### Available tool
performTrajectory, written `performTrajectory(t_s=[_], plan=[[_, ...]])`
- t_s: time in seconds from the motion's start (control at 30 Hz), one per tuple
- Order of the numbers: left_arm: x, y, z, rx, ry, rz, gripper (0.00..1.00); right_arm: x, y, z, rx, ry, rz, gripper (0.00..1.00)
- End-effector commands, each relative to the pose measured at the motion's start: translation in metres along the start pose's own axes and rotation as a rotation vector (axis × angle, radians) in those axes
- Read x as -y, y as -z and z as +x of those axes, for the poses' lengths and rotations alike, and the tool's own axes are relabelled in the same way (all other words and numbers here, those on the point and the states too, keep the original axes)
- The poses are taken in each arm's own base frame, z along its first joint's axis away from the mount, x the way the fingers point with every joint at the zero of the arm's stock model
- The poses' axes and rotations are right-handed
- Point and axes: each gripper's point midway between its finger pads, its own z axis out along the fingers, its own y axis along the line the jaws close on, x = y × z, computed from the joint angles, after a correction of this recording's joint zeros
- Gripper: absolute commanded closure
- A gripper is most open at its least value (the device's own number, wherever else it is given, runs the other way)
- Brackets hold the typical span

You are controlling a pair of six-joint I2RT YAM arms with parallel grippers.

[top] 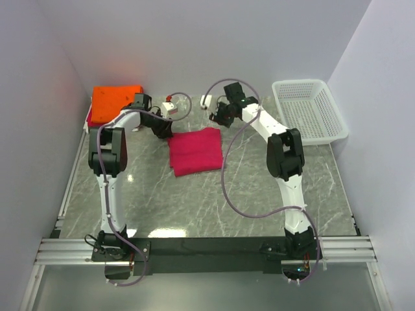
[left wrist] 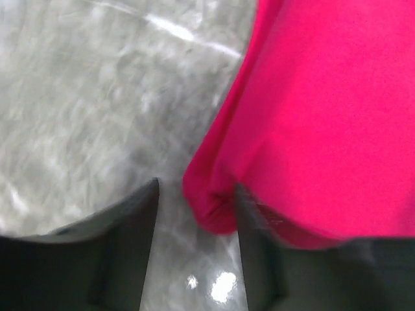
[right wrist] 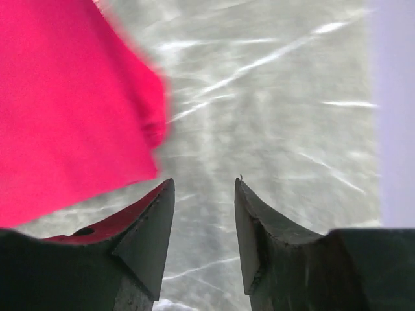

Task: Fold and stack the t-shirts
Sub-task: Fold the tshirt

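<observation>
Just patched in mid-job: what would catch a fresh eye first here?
The crimson-pink t-shirt lies folded in the middle of the table. One corner sits between the spread fingers of the left tool; the right tool is open over bare tabletop beside it. An orange t-shirt is folded in the far-left corner.

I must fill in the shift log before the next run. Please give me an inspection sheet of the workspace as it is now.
Surface: grey marbled table, no spill seen.
Job's things: crimson-pink t-shirt folded flat at centre; orange t-shirt folded at the back left corner.
Clutter: nothing seen.
Grippers: left gripper open, the pink shirt's corner between its fingers; right gripper open over bare table, beside that shirt.
Cables: pale purple cables loop loosely beside both arms.
Surroundings: white mesh basket at back right; plain walls on three sides.
</observation>
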Motion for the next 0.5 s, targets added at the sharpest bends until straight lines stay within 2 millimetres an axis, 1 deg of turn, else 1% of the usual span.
performTrajectory(t_s=[0.0, 0.03, 0.07, 0.1, 0.13, 0.17, 0.2, 0.23, 0.27, 0.3, 0.33, 0.37, 0.43, 0.47], plan=[[-0.004, 0.042, -0.036, 0.062, 0.026, -0.092, 0.42, 0.029, 0.035, -0.026, 0.063, -0.166, 0.126, 0.5], [-0.001, 0.048, -0.039, 0.076, 0.037, -0.099, 0.41, 0.024, 0.04, -0.028, 0.07, -0.233, 0.121, 0.5], [0.002, 0.055, -0.046, 0.108, 0.046, -0.102, 0.41, 0.017, 0.05, -0.037, 0.103, -0.267, 0.098, 0.5], [0.007, 0.069, -0.055, 0.153, 0.084, -0.124, 0.41, 0.007, 0.054, -0.042, 0.115, -0.339, 0.066, 0.5], [0.01, 0.076, -0.061, 0.181, 0.11, -0.128, 0.4, -0.001, 0.058, -0.047, 0.133, -0.365, 0.033, 0.5], [0.017, 0.082, -0.068, 0.216, 0.134, -0.111, 0.4, -0.013, 0.065, -0.062, 0.173, -0.38, -0.022, 0.52], [0.024, 0.092, -0.073, 0.251, 0.188, -0.112, 0.41, -0.027, 0.066, -0.063, 0.172, -0.44, -0.076, 0.54], [0.029, 0.096, -0.076, 0.264, 0.213, -0.108, 0.4, -0.037, 0.067, -0.069, 0.183, -0.461, -0.116, 0.57], [0.034, 0.098, -0.078, 0.273, 0.237, -0.103, 0.41, -0.05, 0.063, -0.066, 0.177, -0.489, -0.162, 0.59], [0.044, 0.101, -0.078, 0.285, 0.288, -0.09, 0.41, -0.063, 0.061, -0.074, 0.19, -0.535, -0.209, 0.6], [0.046, 0.103, -0.08, 0.297, 0.304, -0.088, 0.41, -0.074, 0.052, -0.073, 0.178, -0.563, -0.25, 0.62], [0.05, 0.104, -0.079, 0.3, 0.324, -0.083, 0.42, -0.083, 0.049, -0.075, 0.172, -0.586, -0.286, 0.65], [0.06, 0.106, -0.075, 0.296, 0.368, -0.069, 0.42, -0.101, 0.04, -0.073, 0.157, -0.665, -0.355, 0.68], [0.063, 0.107, -0.074, 0.294, 0.375, -0.067, 0.43, -0.106, 0.038, -0.071, 0.154, -0.688, -0.369, 0.68]])
